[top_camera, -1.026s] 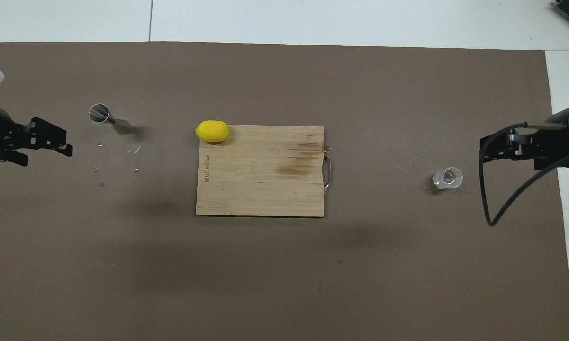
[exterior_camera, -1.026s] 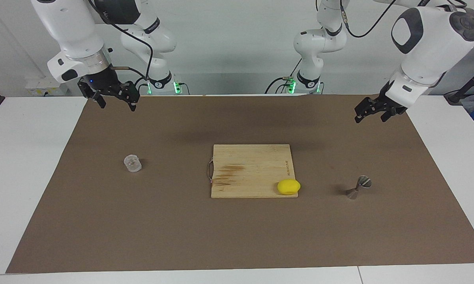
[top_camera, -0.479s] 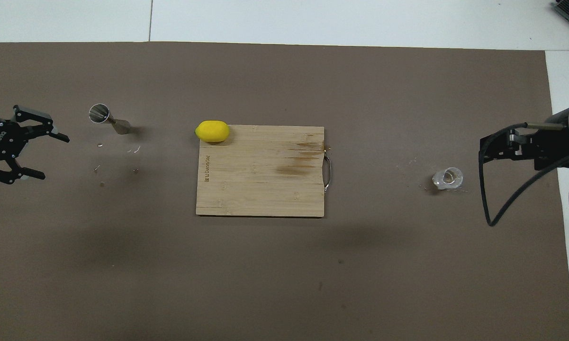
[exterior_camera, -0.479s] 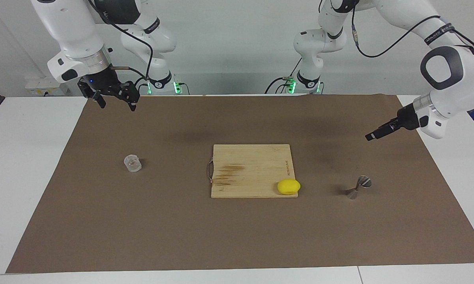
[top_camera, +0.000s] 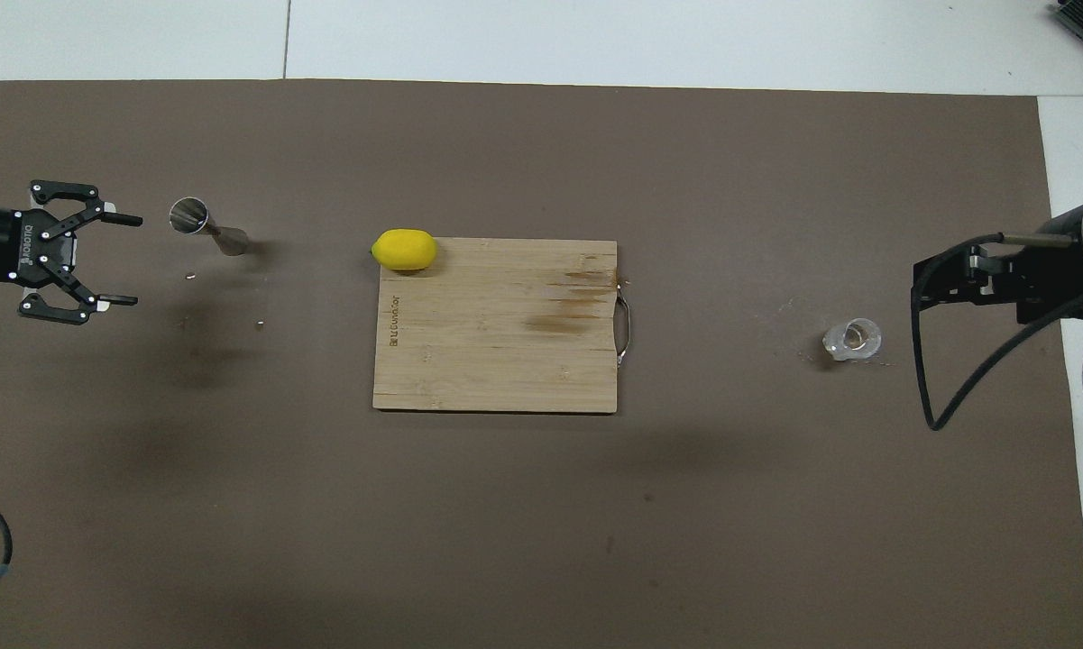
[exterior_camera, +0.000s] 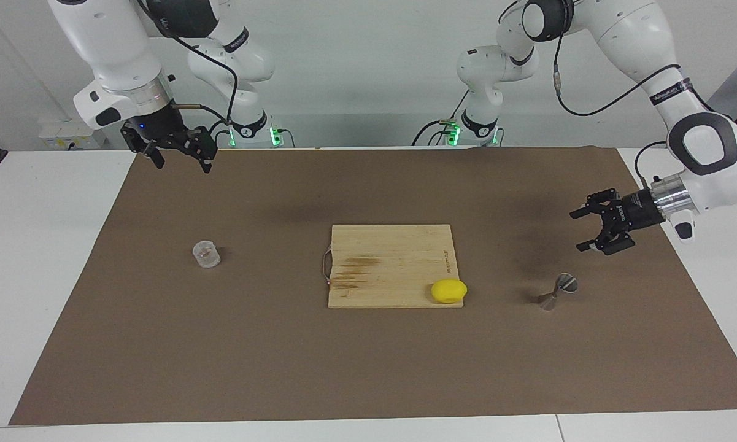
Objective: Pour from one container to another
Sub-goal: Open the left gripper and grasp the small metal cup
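Both pincers are empty, so the pouring has not begun. Over at the right edge of the facing view, the left gripper (exterior_camera: 583, 229) hangs low with its two fingers spread wide apart. It is near the little steel jigger (exterior_camera: 558, 291) but not touching it. The jigger stands on the brown mat (exterior_camera: 368, 368), lower right of the middle. At the upper left, the right gripper (exterior_camera: 178, 161) waits up high, fingers apart too. The clear cup (exterior_camera: 206, 254) stands alone, left of the middle, and nobody holds it. A wooden board (exterior_camera: 386, 258) with a lemon (exterior_camera: 448, 290) sits between them. I think everything is left: grab, lift, tip.
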